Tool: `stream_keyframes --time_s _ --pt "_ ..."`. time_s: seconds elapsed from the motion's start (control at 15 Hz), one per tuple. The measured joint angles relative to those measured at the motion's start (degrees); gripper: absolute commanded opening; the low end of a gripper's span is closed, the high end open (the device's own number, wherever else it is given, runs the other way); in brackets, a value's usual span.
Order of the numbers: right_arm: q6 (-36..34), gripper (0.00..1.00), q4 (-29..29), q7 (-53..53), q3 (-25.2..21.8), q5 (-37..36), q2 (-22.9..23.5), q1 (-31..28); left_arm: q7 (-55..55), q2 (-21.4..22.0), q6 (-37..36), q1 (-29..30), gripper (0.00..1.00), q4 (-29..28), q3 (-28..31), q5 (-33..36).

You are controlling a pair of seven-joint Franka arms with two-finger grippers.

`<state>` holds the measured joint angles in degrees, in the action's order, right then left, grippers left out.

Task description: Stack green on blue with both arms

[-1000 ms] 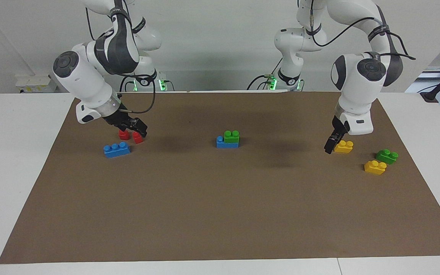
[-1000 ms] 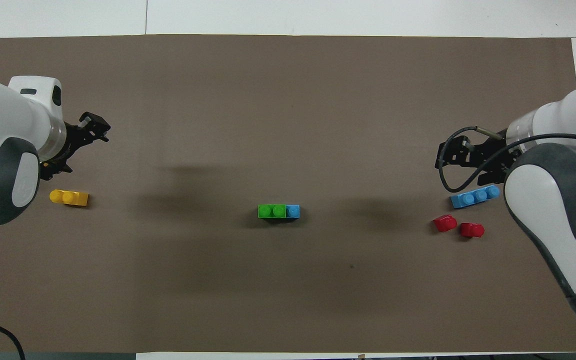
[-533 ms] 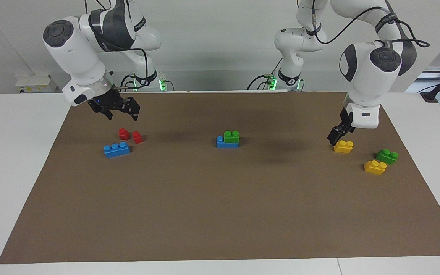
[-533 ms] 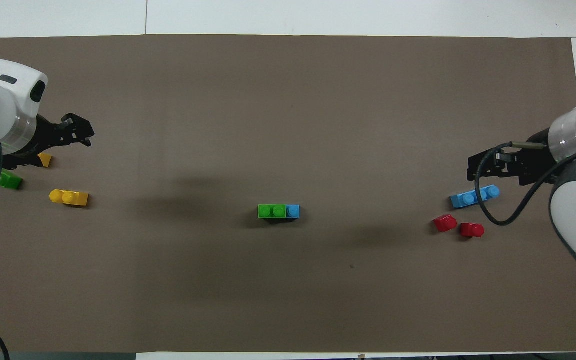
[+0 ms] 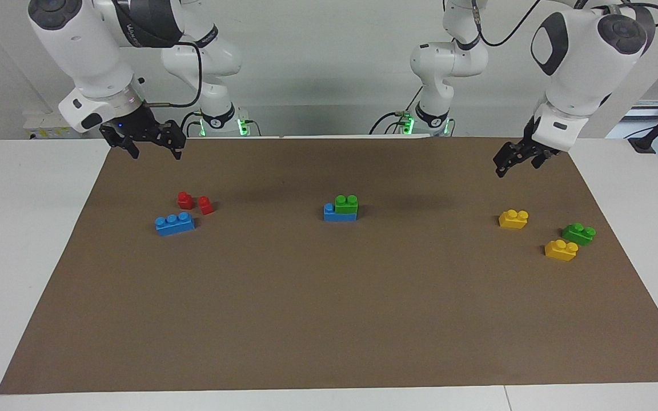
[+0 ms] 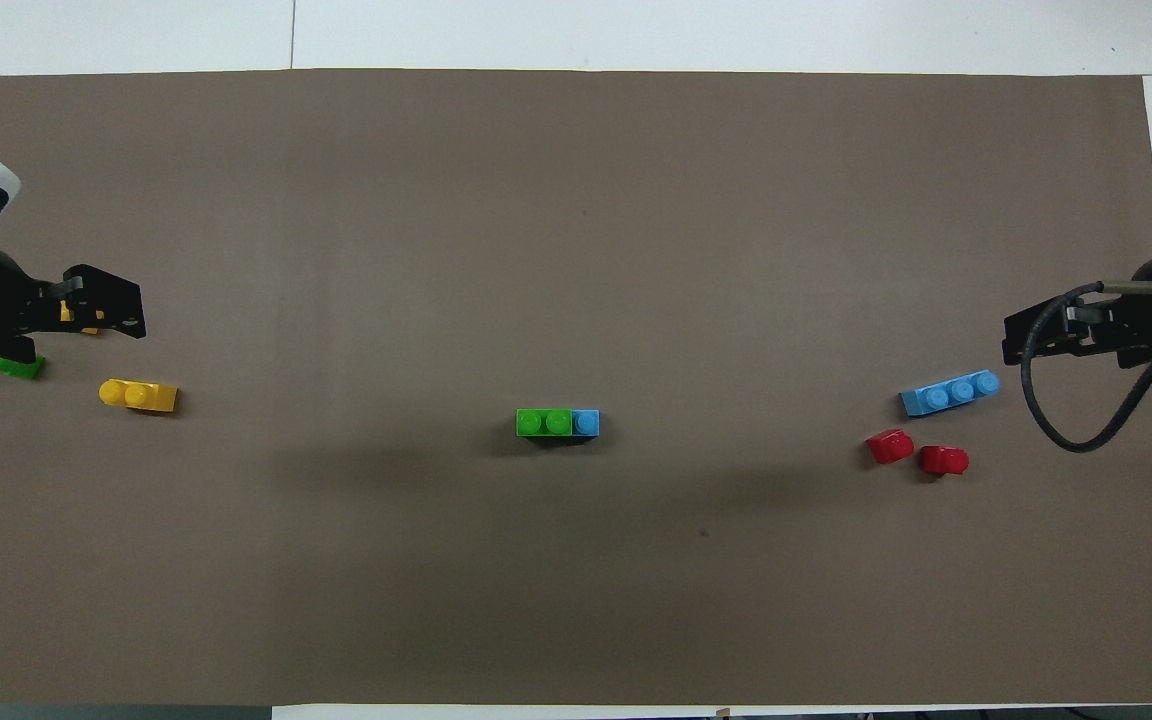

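Observation:
A green brick [image 5: 346,204] [image 6: 544,422] sits stacked on one end of a blue brick [image 5: 332,214] [image 6: 586,423] at the middle of the brown mat. Another blue brick [image 5: 175,223] [image 6: 950,392] lies toward the right arm's end, and another green brick [image 5: 578,233] [image 6: 14,367] toward the left arm's end. My right gripper [image 5: 156,151] [image 6: 1011,340] hangs open and empty, raised over the mat's edge close to the loose blue brick. Over the mat by the yellow bricks, my left gripper [image 5: 514,165] [image 6: 131,312] is raised, open and empty.
Two red bricks [image 5: 185,200] [image 5: 205,205] lie beside the loose blue brick, nearer to the robots. Two yellow bricks [image 5: 513,219] [image 5: 561,250] lie by the loose green one. The brown mat [image 5: 329,319] covers most of the white table.
Both grippers have risen further and drawn back toward the robots and outward to their own ends. No brick has moved.

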<state>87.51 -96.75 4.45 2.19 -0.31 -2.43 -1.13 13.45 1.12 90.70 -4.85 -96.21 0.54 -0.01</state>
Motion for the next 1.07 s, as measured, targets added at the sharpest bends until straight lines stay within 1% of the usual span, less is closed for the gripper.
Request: stream_keyframes --time_s 0.2,0.33,0.53,0.8,1.07 --pt "0.0 1.0 0.1 -0.1 0.0 -0.2 0.1 -0.7 0.0 0.2 -4.0 0.0 1.0 2.6 0.0 -2.0" --pt "0.4 1.0 0.3 -0.1 0.0 -0.2 0.1 -0.9 -0.1 0.2 -5.0 0.2 1.0 3.2 0.1 -2.4" --pt "0.5 1.0 0.4 -0.1 0.0 -0.2 0.2 -1.0 -1.1 0.3 -5.3 0.4 1.0 3.4 0.0 -2.6" --pt "1.3 1.0 0.5 0.4 0.0 -0.2 0.2 -1.0 -7.3 0.7 -5.7 0.4 1.0 3.4 -0.2 -2.2" --pt "2.8 1.0 0.5 1.9 0.0 -0.2 0.3 -1.0 -8.5 0.7 -5.3 0.7 1.0 3.4 -0.2 -2.1"
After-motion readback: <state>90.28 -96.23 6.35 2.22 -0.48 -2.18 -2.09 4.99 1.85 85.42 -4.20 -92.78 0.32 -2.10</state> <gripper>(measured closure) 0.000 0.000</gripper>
